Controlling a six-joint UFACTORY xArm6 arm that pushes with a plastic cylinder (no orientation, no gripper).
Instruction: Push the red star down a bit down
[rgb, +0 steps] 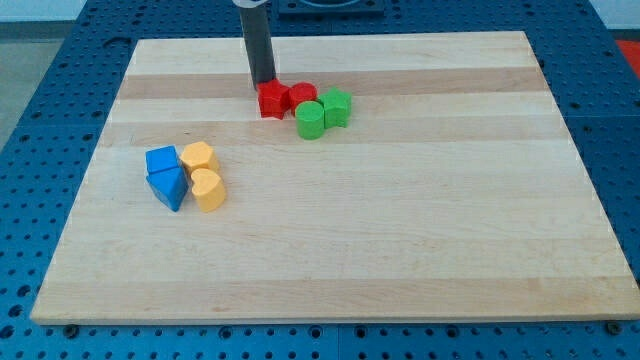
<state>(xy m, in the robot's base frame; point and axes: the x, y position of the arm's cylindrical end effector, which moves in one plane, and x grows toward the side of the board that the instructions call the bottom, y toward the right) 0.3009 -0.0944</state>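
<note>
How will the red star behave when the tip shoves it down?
The red star looks rigid and squat, so it should slide, not tip. My tip sits just above it. The other red block touches its right side, so it may drag or twist the star.

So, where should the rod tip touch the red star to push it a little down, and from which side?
No gripping here, only pushing. My tip already sits at the upper edge of the red star, towards the view's top. Press that upper edge near its middle, I think, so it slides straight down. The other red block touches its right side and may drag along.
</note>
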